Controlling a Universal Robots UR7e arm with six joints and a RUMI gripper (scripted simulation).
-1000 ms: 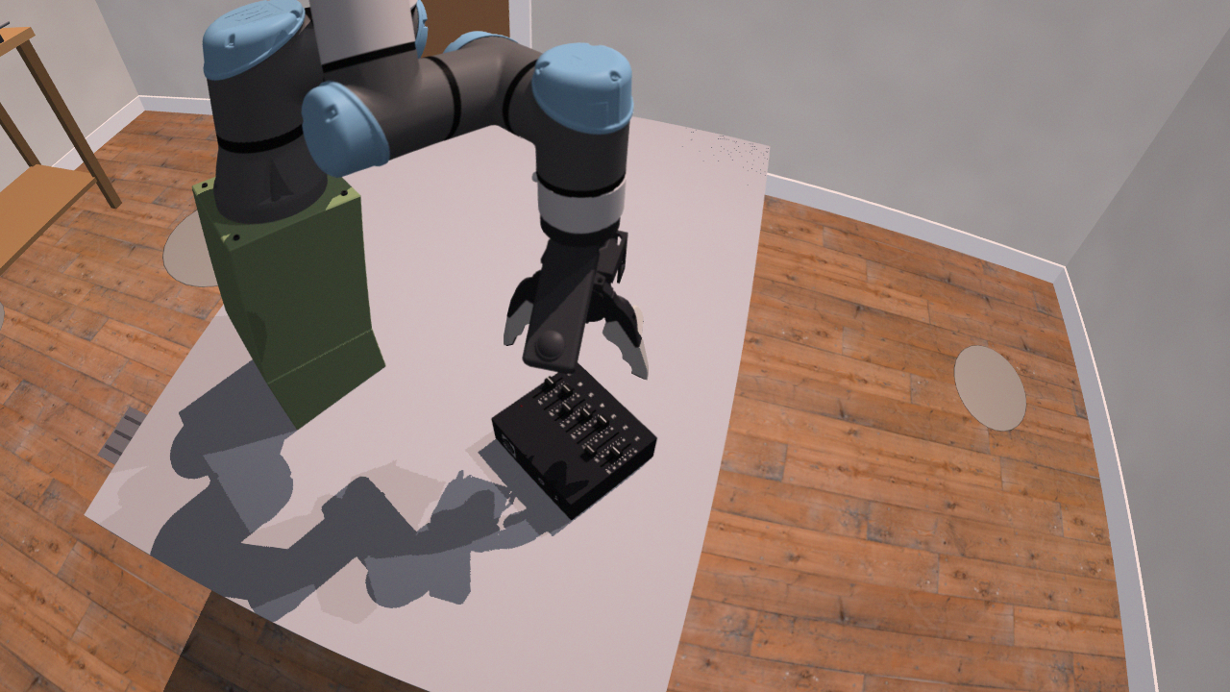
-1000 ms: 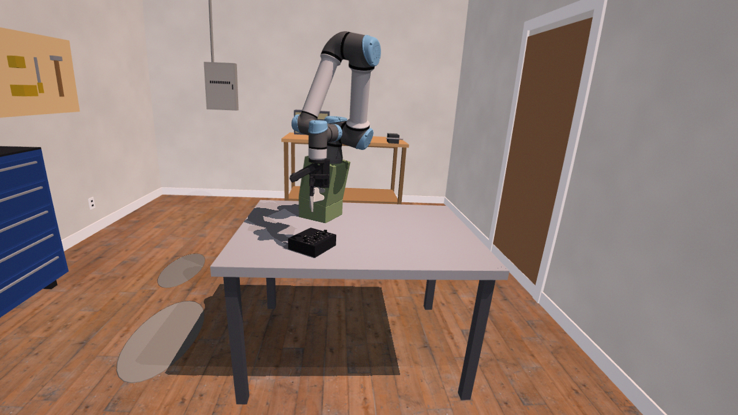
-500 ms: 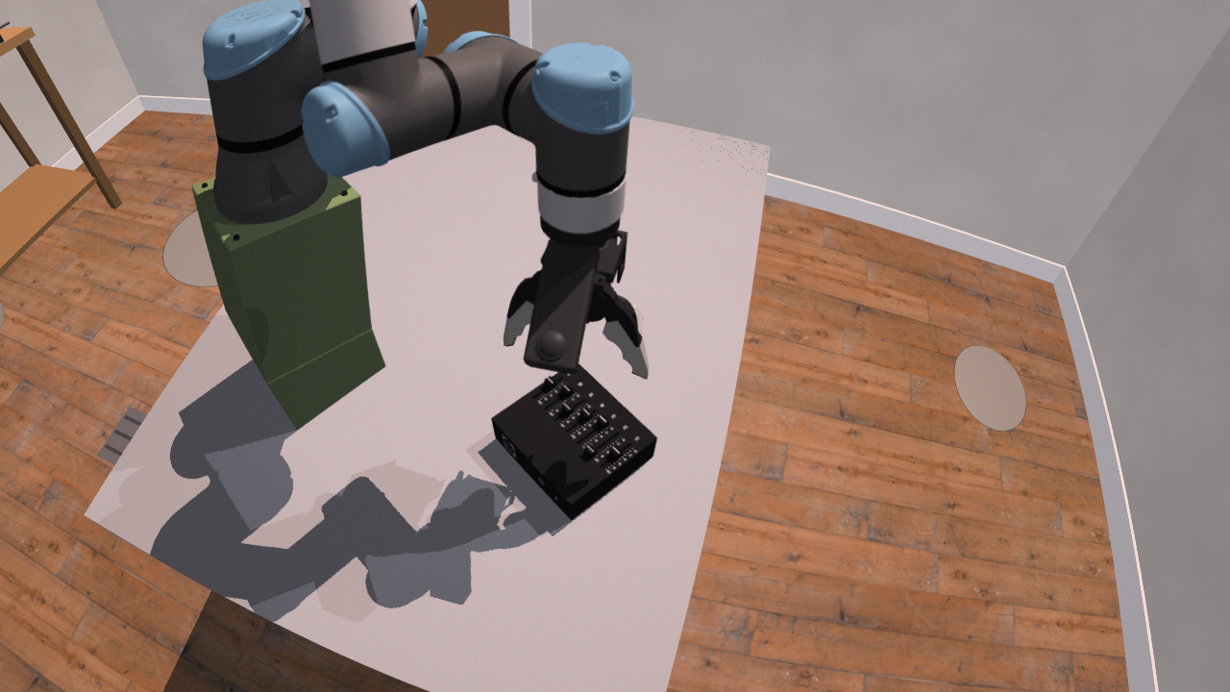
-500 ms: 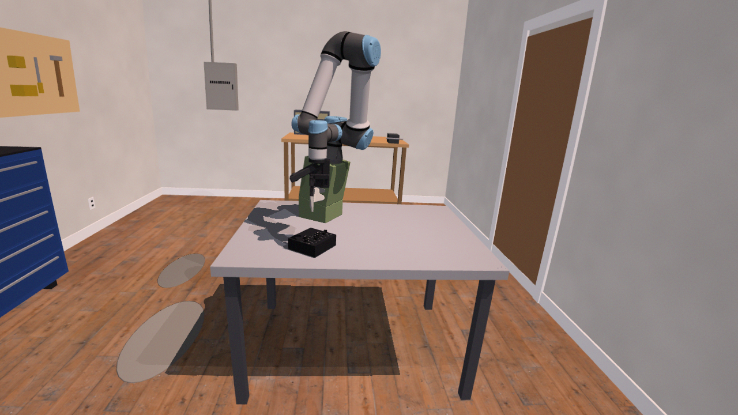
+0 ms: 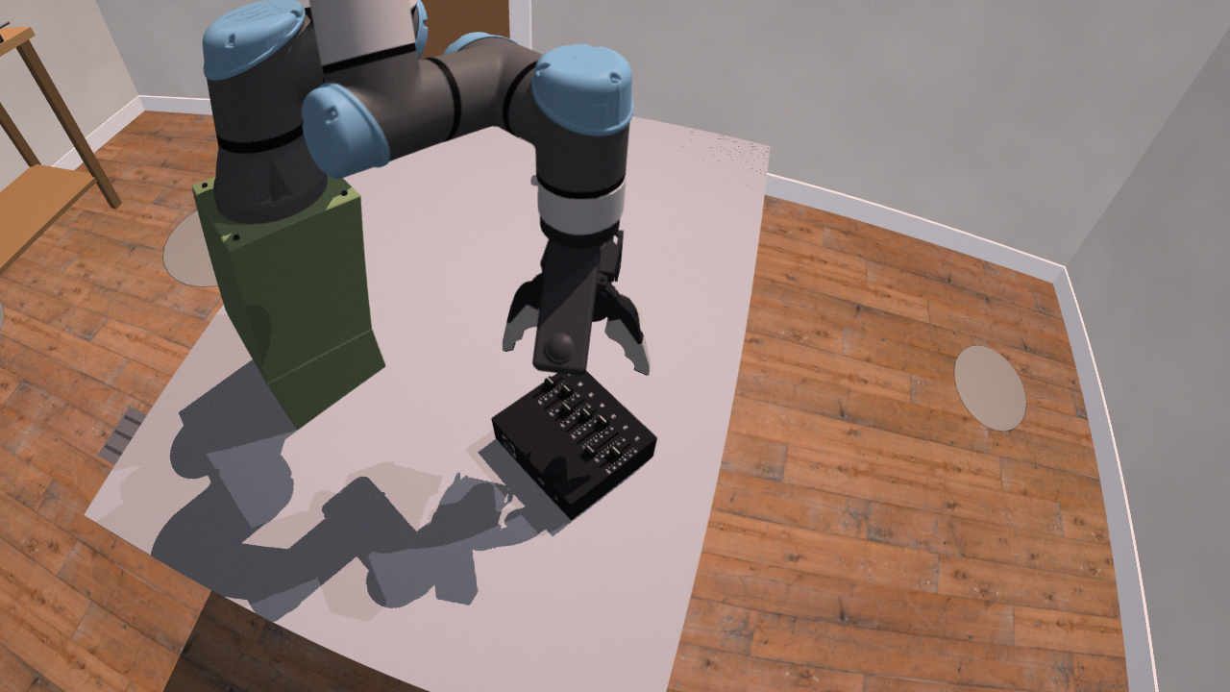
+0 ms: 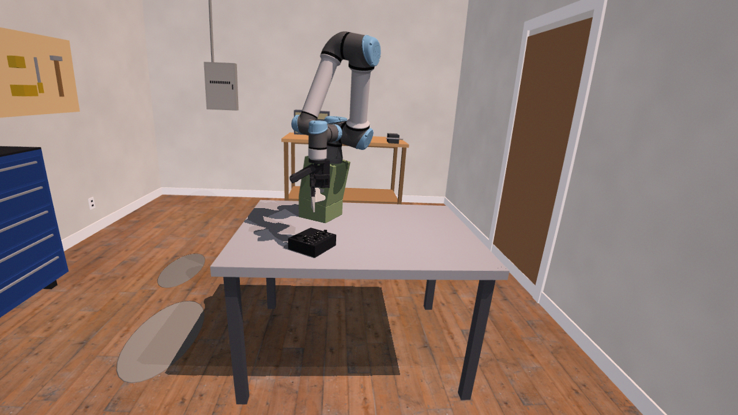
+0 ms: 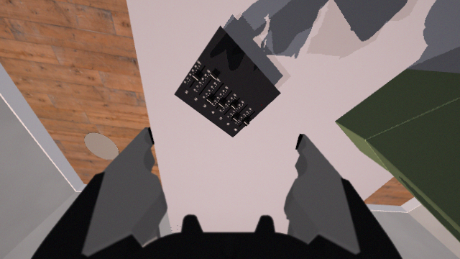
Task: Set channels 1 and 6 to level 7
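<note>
Black all over, the lighting desk [image 5: 537, 430] [image 6: 312, 242] [image 7: 248, 72] sits on the pale table [image 5: 430, 223] [image 6: 402, 237] [image 7: 223, 180], turned at a slant to the gripper [image 5: 577, 359] [image 6: 313, 208] [image 7: 226, 132], whose two fingers stand wide apart with nothing between them. The next move turns on that offset: in the wrist view the desk lies ahead of the fingertips, its nearest corner about level with the gap between them and the rest stretching away beyond. In the exterior view the tips hang above the table, on the side of the desk toward the green pedestal [image 5: 318, 318] [image 6: 330, 212] [image 7: 406, 104]. The row of fader caps [image 5: 601, 421] [image 6: 324, 231] [image 7: 211, 99] runs diagonally across the wrist view, while their slots cross that row on the opposite diagonal; the line from finger to finger matches neither. Reaching a cap therefore probably calls for a shift over the desk, some turn of the wrist, a narrower spread, then a descent. By count there is one arm [image 5: 473, 90] [image 6: 359, 98], one gripper with two fingers, one desk and seven caps that can be made out. Channel numbers and level marks are too small to read, so which caps are 1 and 6, and whether either is at level 7, cannot be told. Closely spaced neighbours could easily be nudged by a wide finger.

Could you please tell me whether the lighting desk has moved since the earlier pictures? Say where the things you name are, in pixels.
No, the lighting desk [image 5: 537, 438] [image 6: 312, 242] [image 7: 248, 75] sits in the same place relative to the green pedestal [image 5: 313, 301] [image 6: 332, 211] [image 7: 413, 108].
</note>
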